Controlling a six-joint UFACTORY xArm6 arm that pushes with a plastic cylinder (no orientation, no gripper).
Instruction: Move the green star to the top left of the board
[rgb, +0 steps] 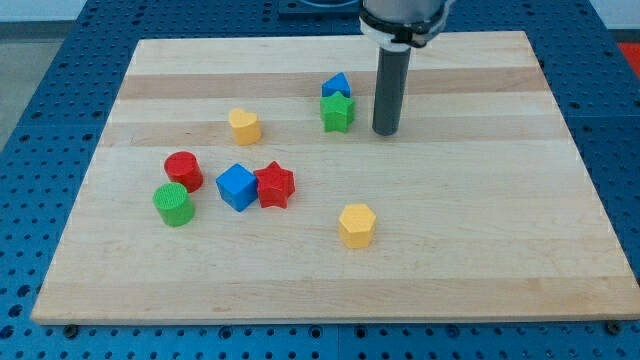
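The green star (338, 112) lies on the wooden board (460, 220), a little above the middle. A blue block (336, 87) touches it on its upper side. My tip (385, 132) is just to the right of the green star and slightly lower, with a small gap between them. The dark rod rises from the tip to a light grey holder at the view's top edge.
A yellow heart (244, 126) lies left of the star. Lower left are a red cylinder (183, 170), a green cylinder (174, 204), a blue cube (237, 187) and a red star (274, 185) touching it. A yellow hexagon (357, 225) lies below the middle.
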